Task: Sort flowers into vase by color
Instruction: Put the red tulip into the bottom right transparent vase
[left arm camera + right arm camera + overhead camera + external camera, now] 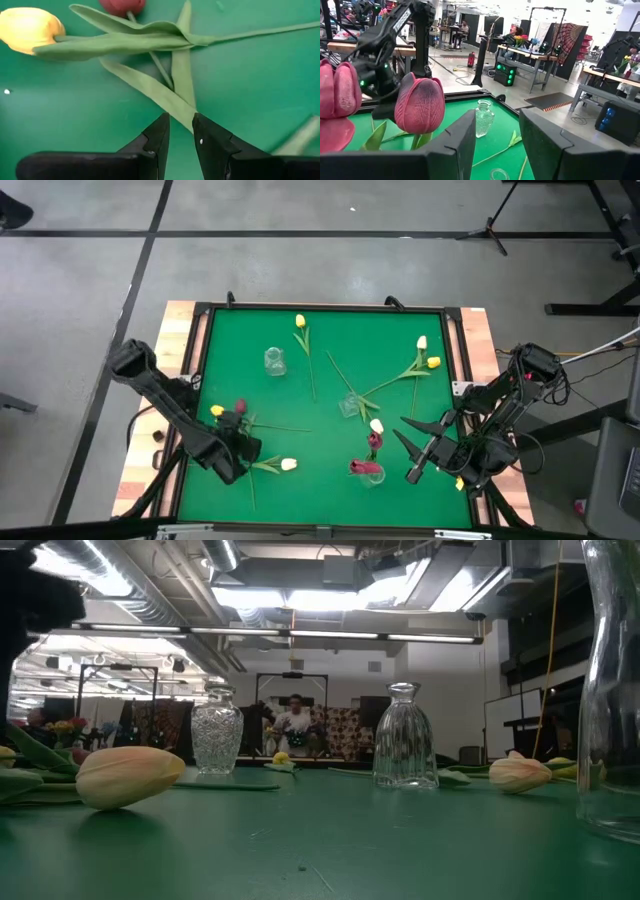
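Leaf tip [186,114] between left gripper [181,131] jaws

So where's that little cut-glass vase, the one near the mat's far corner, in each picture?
High view: the cut-glass vase stands in the upper left of the green mat.
Low view: left of centre.
Left wrist view: not in it.
Right wrist view: near the centre.
Shared landmark: the ribbed vase, its nearest neighbour.

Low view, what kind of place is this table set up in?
Probably a robotics lab or workshop. Behind the green table run exposed ceiling ducts and strip lights; a person sits at a far bench, and the right wrist view shows workbenches with equipment.
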{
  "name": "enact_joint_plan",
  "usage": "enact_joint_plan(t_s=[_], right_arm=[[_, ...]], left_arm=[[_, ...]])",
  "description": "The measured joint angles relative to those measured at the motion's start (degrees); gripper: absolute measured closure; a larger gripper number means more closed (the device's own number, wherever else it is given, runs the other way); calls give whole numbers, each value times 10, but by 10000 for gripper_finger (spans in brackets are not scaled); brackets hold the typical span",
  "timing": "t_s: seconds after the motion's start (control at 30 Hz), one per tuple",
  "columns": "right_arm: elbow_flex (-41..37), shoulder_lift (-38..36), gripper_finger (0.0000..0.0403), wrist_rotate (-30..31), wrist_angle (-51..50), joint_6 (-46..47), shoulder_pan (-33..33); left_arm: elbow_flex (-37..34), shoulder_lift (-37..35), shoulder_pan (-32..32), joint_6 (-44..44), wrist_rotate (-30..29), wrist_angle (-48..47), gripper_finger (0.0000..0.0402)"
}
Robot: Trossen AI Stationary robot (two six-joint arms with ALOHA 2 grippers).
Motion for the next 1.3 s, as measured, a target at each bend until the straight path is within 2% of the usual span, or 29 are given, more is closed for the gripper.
enact_joint_plan(t_s=[0.1,0.27,0.33,0.57,0.83,1.03,1.3], right_arm=[[0,0,251,0,-6,18,0],[0,0,251,0,-60,72,0],[0,0,251,0,-79,90,0],[0,0,251,-1,-85,102,0],[0,0,251,-6,-89,102,0],[0,0,251,-6,-100,103,0],[0,0,251,-6,-101,104,0]], left_arm=[[0,30,1,-1,-5,-4,318],[0,57,1,-81,-65,0,318],[0,57,0,-82,-78,7,318],[0,57,0,-57,-17,-2,312],[0,57,14,-84,-52,-6,283],[0,57,11,-47,14,47,274],[0,57,-6,-81,-10,75,268]])
